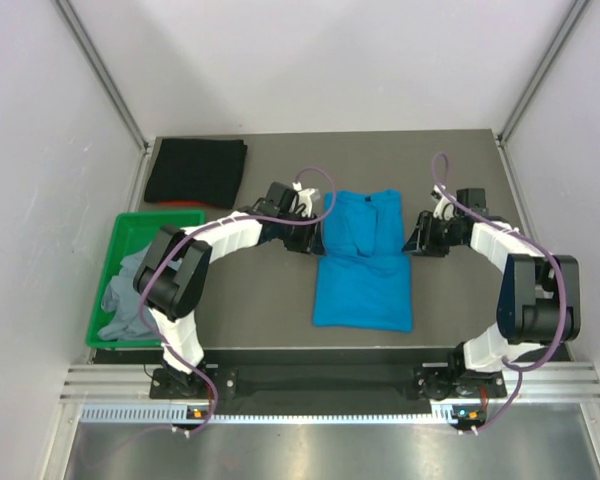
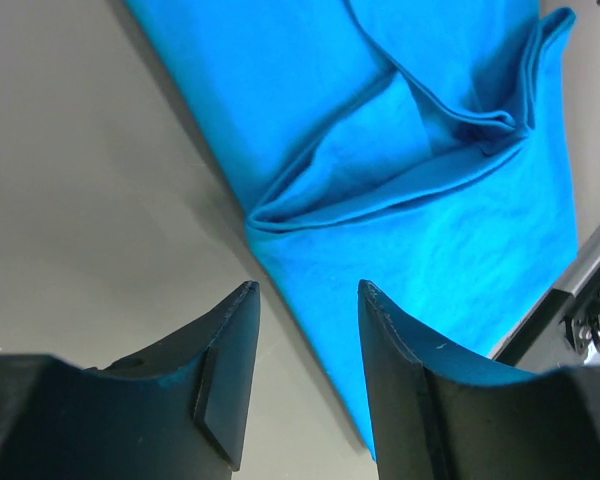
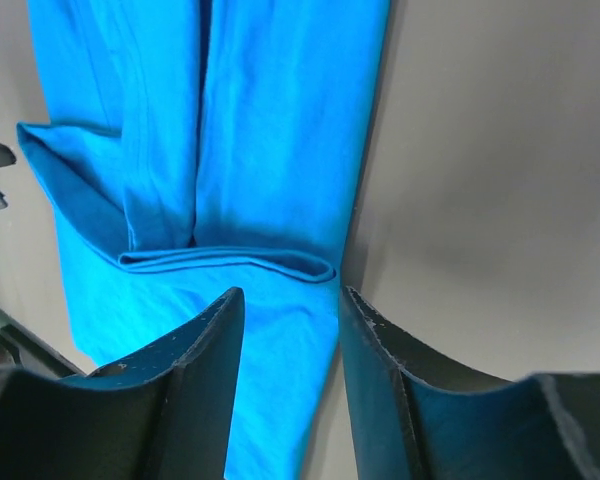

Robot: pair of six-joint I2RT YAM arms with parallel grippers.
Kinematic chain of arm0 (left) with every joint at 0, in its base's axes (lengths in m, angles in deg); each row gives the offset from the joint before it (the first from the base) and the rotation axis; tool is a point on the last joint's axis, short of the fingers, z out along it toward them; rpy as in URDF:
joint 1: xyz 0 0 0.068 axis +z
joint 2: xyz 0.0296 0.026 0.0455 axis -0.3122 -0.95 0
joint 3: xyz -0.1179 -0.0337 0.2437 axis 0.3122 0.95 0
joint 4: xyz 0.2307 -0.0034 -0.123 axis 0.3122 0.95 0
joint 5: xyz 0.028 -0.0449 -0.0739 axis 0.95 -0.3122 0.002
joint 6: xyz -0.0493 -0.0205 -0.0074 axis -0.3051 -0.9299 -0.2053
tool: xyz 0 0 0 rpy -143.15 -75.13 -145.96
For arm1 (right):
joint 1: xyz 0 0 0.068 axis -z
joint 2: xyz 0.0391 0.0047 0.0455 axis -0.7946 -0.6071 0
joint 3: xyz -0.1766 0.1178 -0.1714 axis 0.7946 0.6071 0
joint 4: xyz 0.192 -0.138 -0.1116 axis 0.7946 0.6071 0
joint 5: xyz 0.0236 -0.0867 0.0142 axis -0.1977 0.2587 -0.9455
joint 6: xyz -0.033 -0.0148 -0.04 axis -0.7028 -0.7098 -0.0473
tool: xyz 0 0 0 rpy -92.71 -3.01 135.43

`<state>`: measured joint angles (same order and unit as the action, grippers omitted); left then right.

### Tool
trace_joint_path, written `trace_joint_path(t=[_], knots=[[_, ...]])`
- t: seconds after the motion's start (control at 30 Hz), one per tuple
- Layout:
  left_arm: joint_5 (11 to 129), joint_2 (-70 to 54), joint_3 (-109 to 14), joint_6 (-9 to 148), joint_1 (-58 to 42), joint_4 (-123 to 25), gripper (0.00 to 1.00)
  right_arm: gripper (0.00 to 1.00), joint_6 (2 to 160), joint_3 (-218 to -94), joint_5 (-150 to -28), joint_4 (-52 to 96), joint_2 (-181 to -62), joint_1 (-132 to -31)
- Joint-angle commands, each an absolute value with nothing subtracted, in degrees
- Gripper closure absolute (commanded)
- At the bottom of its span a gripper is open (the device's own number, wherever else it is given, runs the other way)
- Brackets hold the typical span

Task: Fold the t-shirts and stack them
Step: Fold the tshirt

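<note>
We find the blue t-shirt [image 1: 363, 285] lying flat in the middle of the tabletop [image 1: 250, 310], collar to the far side; its upper half has the sleeves turned in and looks narrower than the hem half. The left gripper [image 2: 305, 295] sits low at the shirt's left edge with its jaws apart and nothing between them; the right gripper [image 3: 290, 300] mirrors it at the right edge, likewise parted and empty. Both face the point where the tucked layers meet the side edge.

We judge the step in hand to be a cross fold. To do it well we would have each gripper bite every layer at its edge, not the top one alone. We would keep the two grasps level with each other, lift only slightly, and carry the cloth over evenly so the fold lands square.

The hem lies near the front edge of the tabletop, so little room remains there; bare surface lies beyond the collar and to either side. A black folded garment [image 1: 195, 172] rests at the far left corner, well apart; a green bin [image 1: 160, 215] holding a grey shirt [image 1: 125, 295] stands at the left.
</note>
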<state>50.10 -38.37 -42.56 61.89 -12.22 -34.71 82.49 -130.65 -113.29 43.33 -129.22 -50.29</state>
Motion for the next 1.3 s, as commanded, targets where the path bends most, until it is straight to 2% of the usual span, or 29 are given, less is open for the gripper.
trace_joint_path(t=[0.0, 0.53, 0.63, 0.73, 0.83, 0.87, 0.93, 0.97, 1.0, 1.03, 1.27], knots=[[47.3, -37.3, -42.6, 64.3, -12.1, -38.2, 0.51, 0.57, 78.1, -131.1, -117.6, 41.1, -129.5, -48.8], [47.3, -40.5, -43.6, 65.4, -12.2, -37.9, 0.52, 0.57, 76.1, -129.9, -115.5, 39.8, -133.3, -49.6], [47.2, -41.7, -44.4, 65.4, -12.2, -37.9, 0.55, 0.59, 76.1, -129.9, -114.8, 39.8, -133.9, -50.0], [47.2, -41.9, -44.7, 65.5, -12.2, -38.1, 0.57, 0.66, 76.2, -130.2, -115.3, 39.4, -134.0, -50.2], [47.0, -42.3, -44.8, 65.3, -12.2, -38.5, 0.62, 0.73, 76.4, -129.9, -116.6, 38.1, -133.7, -51.0], [47.0, -42.6, -44.9, 65.2, -12.2, -38.9, 0.7, 0.76, 76.4, -130.1, -116.9, 37.9, -133.8, -51.2], [46.3, -43.0, -45.0, 64.9, -12.2, -39.2, 0.8, 0.83, 76.4, -130.1, -117.2, 37.8, -134.2, -51.6], [46.2, -43.3, -45.0, 64.8, -12.2, -39.6, 0.84, 0.94, 76.6, -130.0, -117.2, 37.6, -134.2, -51.6], [46.1, -43.4, -44.9, 64.6, -12.2, -39.6, 0.97, 0.99, 77.1, -129.8, -117.1, 37.2, -133.9, -51.7], [46.1, -43.4, -44.8, 64.5, -12.2, -39.7, 1.0, 1.0, 77.3, -129.7, -117.6, 36.9, -133.0, -52.1], [47.7, -42.0, -43.6, 62.6, -12.2, -40.5, 1.0, 1.0, 78.5, -129.7, -113.7, 36.3, -127.9, -52.2]])
